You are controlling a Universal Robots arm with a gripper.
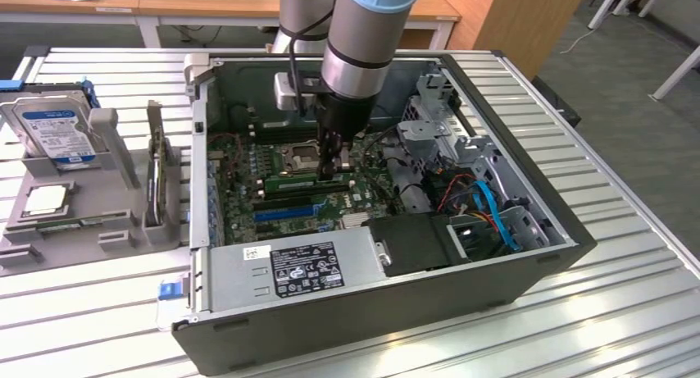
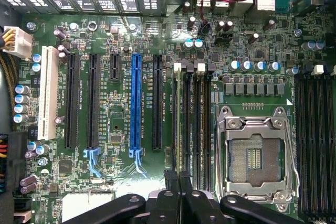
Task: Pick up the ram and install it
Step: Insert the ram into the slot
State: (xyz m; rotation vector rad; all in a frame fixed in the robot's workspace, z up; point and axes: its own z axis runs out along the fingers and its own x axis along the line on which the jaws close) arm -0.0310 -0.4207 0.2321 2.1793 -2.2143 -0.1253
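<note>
The ram (image 1: 306,182) is a thin green stick standing on edge in a memory slot of the motherboard (image 1: 246,189), beside the CPU socket (image 1: 300,155). My gripper (image 1: 334,168) hangs straight down inside the open computer case, fingers shut together, their tips right at the ram's top edge near its end on the exterior view's right. Whether they touch it I cannot tell. In the wrist view the shut gripper (image 2: 179,179) sits over the row of memory slots, with the ram (image 2: 175,124) seen edge-on as a thin line next to the CPU socket (image 2: 255,156).
The case wall (image 1: 514,132) surrounds the board, with a power supply (image 1: 295,263) at the front and drive cage with cables (image 1: 481,206) on the exterior view's right. A grey tray (image 1: 110,230) holds a hard drive (image 1: 55,128), a CPU chip (image 1: 46,199) and an upright card (image 1: 156,173).
</note>
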